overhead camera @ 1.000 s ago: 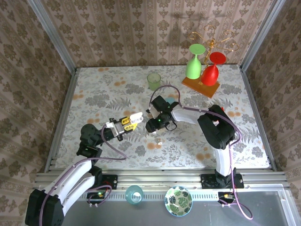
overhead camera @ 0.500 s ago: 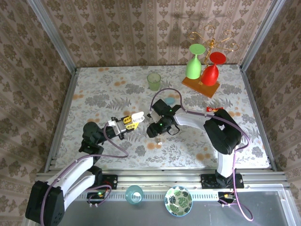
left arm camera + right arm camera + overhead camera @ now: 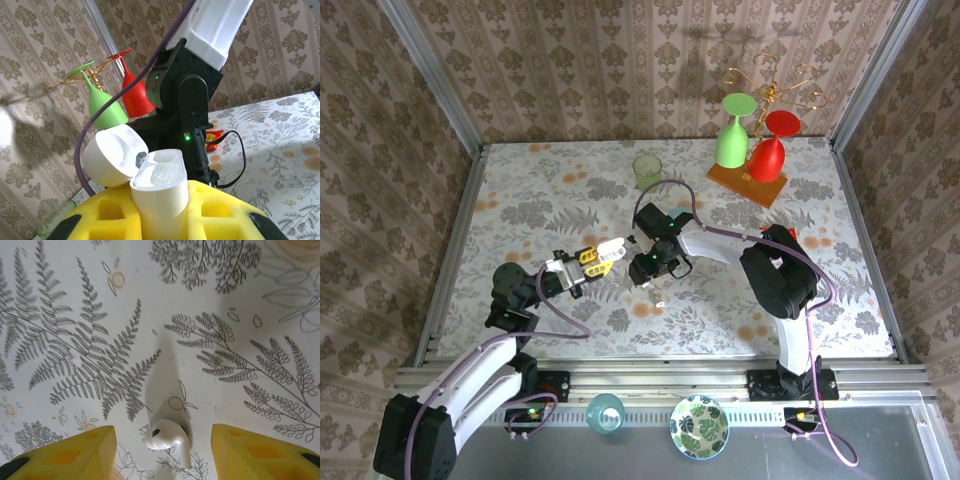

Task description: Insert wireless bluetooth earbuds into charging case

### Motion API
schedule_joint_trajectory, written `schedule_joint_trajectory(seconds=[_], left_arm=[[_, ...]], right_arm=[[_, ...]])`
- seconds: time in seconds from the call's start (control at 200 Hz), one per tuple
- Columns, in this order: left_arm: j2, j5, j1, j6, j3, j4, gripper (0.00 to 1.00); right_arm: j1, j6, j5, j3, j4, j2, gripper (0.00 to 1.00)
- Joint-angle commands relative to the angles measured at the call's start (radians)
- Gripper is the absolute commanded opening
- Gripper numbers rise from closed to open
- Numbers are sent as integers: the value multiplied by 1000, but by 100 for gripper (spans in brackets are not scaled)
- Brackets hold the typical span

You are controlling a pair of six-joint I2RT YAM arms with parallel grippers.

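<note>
Fern-print bench (image 3: pixel 75 290): right hand (image 3: pixel 162 454) open astride earbud (image 3: pixel 165 435), left hand (image 3: pixel 160 220) gripping charging case (image 3: pixel 157 185); skewed pinch could flick it away.

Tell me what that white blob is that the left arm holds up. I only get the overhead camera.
Observer: It's a white charging case, standing upright and clamped in the left gripper. Its lid is flipped open.
Visitor: And why is the other arm pointing down at the table?
Observer: Its wrist camera shows a white earbud lying on the table, right under the right gripper.
Visitor: Has it grabbed the earbud?
Observer: No. The yellow fingers stand apart, one on each side of the earbud, and neither touches it.
</note>
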Motion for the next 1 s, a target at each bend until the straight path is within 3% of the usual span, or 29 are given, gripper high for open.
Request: schedule_joint_trajectory(seconds=[0.0, 0.28, 0.455, 0.755, 0.995], left_arm=[[-13, 10, 5, 23, -9, -16, 1], [1, 15, 5, 30, -8, -10, 2], [2, 17, 5, 30, -11, -10, 2], [-41, 18, 7, 47, -17, -37, 2], [-126, 7, 7, 82, -20, -128, 2]], right_arm=[[19, 5, -14, -21, -39, -4, 52], [48, 51, -45, -108, -6, -62, 50], [48, 47, 31, -93, -20, -98, 46], [51, 70, 184, 74, -146, -5, 46], [64, 82, 211, 237, -300, 100, 42]])
